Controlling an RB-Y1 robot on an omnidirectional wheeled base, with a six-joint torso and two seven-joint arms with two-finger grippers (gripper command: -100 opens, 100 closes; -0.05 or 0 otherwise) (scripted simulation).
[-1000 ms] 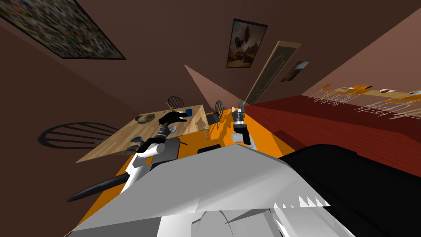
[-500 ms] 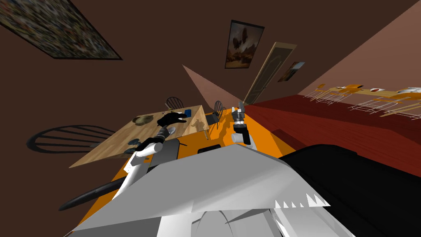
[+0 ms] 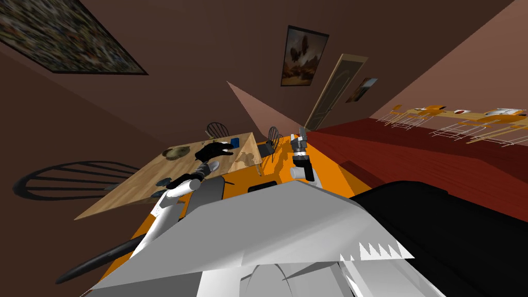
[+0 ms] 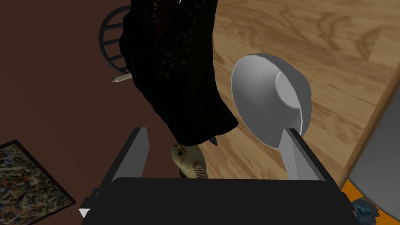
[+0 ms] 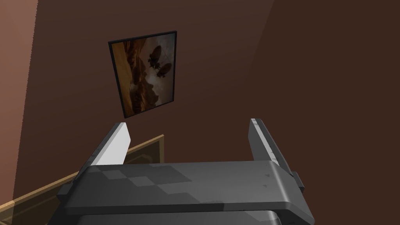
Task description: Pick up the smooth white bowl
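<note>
**LEFT GRIPPER AT THE BOWL: CURRENT STATE**

The left gripper [image 4: 214, 132] is positioned over the wooden table [image 4: 312, 35]. Its fingers are set wide apart and nothing is gripped. Just beyond the gripper's body, between the fingers, a small tan bird figure [image 4: 190, 163] is seen on the table.

The bowl [image 4: 265, 97], smooth and pale grey-white, is located on the table near its edge, just past one fingertip [image 4: 291, 150]. That tip is seen overlapping the bowl's near rim, but contact cannot be confirmed. The bowl is offset to that finger's side rather than centred between the fingers.

A tall black object [image 4: 172, 70] is placed just beside the bowl, in line with the gap between the fingers. Its form cannot be identified. Past the table's far edge, a dark spindle-back chair [image 4: 111, 43] is seen.

The right gripper [image 5: 188, 127] is raised to the right of the table, over the orange floor [image 3: 330, 175], well apart from the bowl. Its fingers are likewise spread wide, with nothing between them.
</note>
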